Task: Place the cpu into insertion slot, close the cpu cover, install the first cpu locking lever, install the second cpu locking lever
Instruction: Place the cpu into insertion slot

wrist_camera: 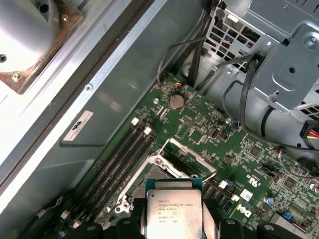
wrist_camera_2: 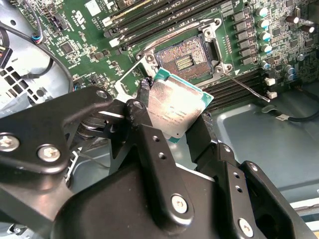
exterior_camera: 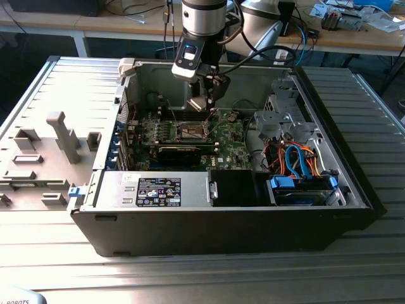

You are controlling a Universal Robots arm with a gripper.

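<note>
open computer case (exterior_camera: pixel 253 228) lying on its side, with the green circuit board (exterior_camera: pixel 231 140) exposed on its floor near the centre of the exterior view. the gripper (exterior_camera: pixel 205 104) is shown hanging from the arm at the upper centre of that frame, inside the case and above the board. in the second wrist view the cpu (wrist_camera_2: pixel 175 105) is seen pinched between the two black fingers (wrist_camera_2: pixel 142 124), which are closed on opposite edges of the chip; the jaws are thus narrowed to the chip's width and nothing else is held. its dull metal top is turned toward the camera in the first wrist view as well. the insertion slot (wrist_camera_2: pixel 185 56) is shown uncovered, its dark contact field bare, and the cpu cover (wrist_camera_2: pixel 130 78) is seen swung back beside it (a pale metal frame standing just off the socket rim). a thin locking lever (wrist_camera_2: pixel 245 85) is seen released, slanting away from the socket's other side. the chip is judged not yet seated: it is carried clear of the board, and the socket is seen just beyond one of its corners rather than beneath it. in the exterior view the slot is placed below the gripper and slightly toward the frame's left, near but apart. the chip being square, no long axis is offered. its edges are seen at an angle to the socket's rim in both wrist views, though whether by twist or by tilt cannot be told. this offset across the board, with the gap in height, is judged the relation that matters.
</note>
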